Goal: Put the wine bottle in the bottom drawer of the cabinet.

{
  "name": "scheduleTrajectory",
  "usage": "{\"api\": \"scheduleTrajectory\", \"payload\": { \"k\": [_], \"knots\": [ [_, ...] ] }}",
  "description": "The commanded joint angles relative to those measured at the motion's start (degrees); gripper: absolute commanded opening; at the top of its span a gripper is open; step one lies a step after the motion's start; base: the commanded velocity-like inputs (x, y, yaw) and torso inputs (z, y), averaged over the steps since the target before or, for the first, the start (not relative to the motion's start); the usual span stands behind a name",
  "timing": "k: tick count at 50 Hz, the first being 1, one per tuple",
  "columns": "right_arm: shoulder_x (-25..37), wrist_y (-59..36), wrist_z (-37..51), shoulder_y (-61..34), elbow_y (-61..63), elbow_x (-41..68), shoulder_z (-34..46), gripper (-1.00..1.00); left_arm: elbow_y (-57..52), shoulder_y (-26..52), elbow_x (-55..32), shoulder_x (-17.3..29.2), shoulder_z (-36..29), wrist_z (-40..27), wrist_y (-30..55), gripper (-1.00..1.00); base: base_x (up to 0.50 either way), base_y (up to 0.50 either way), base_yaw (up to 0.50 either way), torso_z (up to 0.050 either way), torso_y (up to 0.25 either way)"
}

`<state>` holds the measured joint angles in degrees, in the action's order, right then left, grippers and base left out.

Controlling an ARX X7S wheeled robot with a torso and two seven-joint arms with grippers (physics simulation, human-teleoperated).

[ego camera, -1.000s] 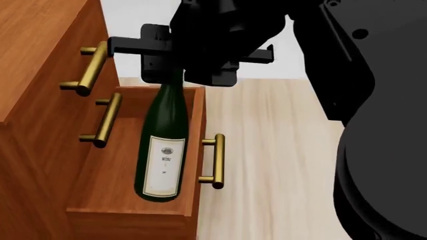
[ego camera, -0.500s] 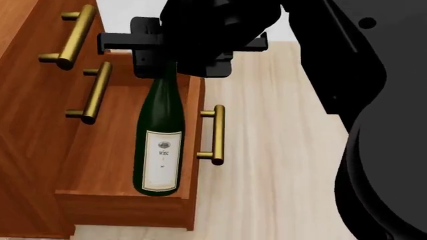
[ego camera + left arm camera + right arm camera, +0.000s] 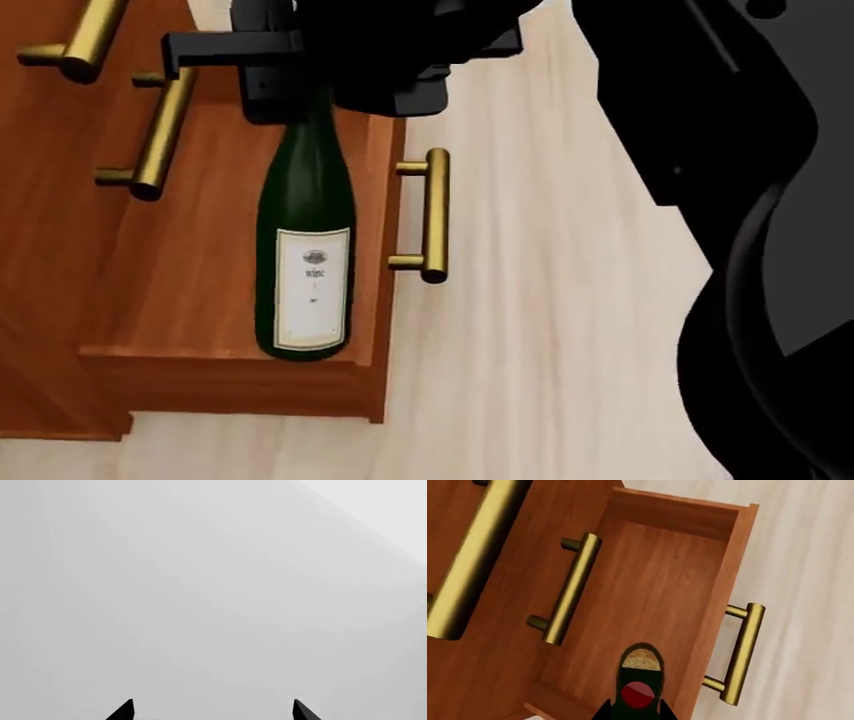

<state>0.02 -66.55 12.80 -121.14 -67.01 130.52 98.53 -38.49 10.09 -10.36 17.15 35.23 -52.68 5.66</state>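
1. The wine bottle (image 3: 307,250) hangs upright from its neck over the open bottom drawer (image 3: 187,290), its white label facing out and its base low inside the box, close to the front panel. I cannot tell whether it touches the drawer floor.
2. In my right wrist view the tan cork top (image 3: 640,660) sits right between my fingertips, with the drawer's wooden floor spread beyond it.
3. My right gripper (image 3: 300,85) is clenched on the bottle's neck, the arm reaching down from above and filling the upper and right part of the head view.
4. My left gripper (image 3: 213,711) shows only two dark fingertips set well apart, nothing between them, facing a plain grey surface.
5. The drawer's brass bar handle (image 3: 430,215) juts from its front on the floor side.
6. The cabinet (image 3: 54,200) stands to the left, with the upper handles (image 3: 154,135) above the opening.
7. A pale wood floor (image 3: 547,300) surrounds it.
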Motion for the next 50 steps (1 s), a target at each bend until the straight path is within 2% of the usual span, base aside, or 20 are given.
{"api": "scheduleTrajectory", "payload": {
  "k": [1,20,23,29,31,34,41,43,50],
  "knots": [
    [0.0,1.2,-0.7,-0.9,0.3,-2.3,-1.8,-1.0,0.1,-0.1,-0.1,0.1,-0.1,0.0,-0.3,1.0,0.0,0.0,0.0,0.0,-0.152],
    [0.0,3.3,-0.6,1.7,-1.1,-5.1,-1.6,-1.0,-0.1,-0.3,-0.6,0.2,0.0,-0.1,-0.4,1.0,0.0,0.0,0.0,0.0,-0.149],
    [0.0,3.4,-1.1,2.6,-1.6,-5.0,-1.4,-1.0,-1.0,0.5,-0.9,1.0,-0.1,-0.6,1.7,1.0,0.0,0.0,0.0,0.0,-0.15],
    [0.0,3.3,-0.7,4.0,-1.4,-5.5,-1.5,-1.0,-0.1,-0.4,-0.6,0.3,0.0,-0.3,-0.2,1.0,0.0,0.0,0.0,0.0,-0.149],
    [0.0,3.2,-0.6,4.2,-1.6,-5.4,-1.4,-1.0,-1.3,0.7,-1.0,1.3,-0.1,-0.8,2.3,1.0,0.0,0.0,0.0,0.0,-0.147],
    [0.0,3.3,-0.4,4.7,-2.1,-5.1,-1.1,-1.0,-0.2,-0.3,-0.6,0.3,-0.1,-0.4,-0.2,1.0,0.0,0.0,0.0,0.0,-0.148],
    [0.0,3.0,-0.1,5.0,-1.7,-5.0,-1.3,-1.0,-0.2,-0.3,-0.7,0.3,0.0,-0.6,-0.2,1.0,0.0,0.0,0.0,0.0,-0.145],
    [0.0,2.9,-0.2,4.9,-1.4,-5.2,-1.4,-1.0,-1.4,1.0,-0.7,1.5,-0.2,-1.3,2.9,1.0,0.0,0.0,0.0,0.0,-0.146],
    [0.0,2.8,0.2,5.0,-1.3,-5.1,-1.5,-1.0,-0.1,-0.4,-0.3,0.4,-0.2,-0.8,-0.1,1.0,0.0,0.0,0.0,0.0,-0.143]
  ]
}}
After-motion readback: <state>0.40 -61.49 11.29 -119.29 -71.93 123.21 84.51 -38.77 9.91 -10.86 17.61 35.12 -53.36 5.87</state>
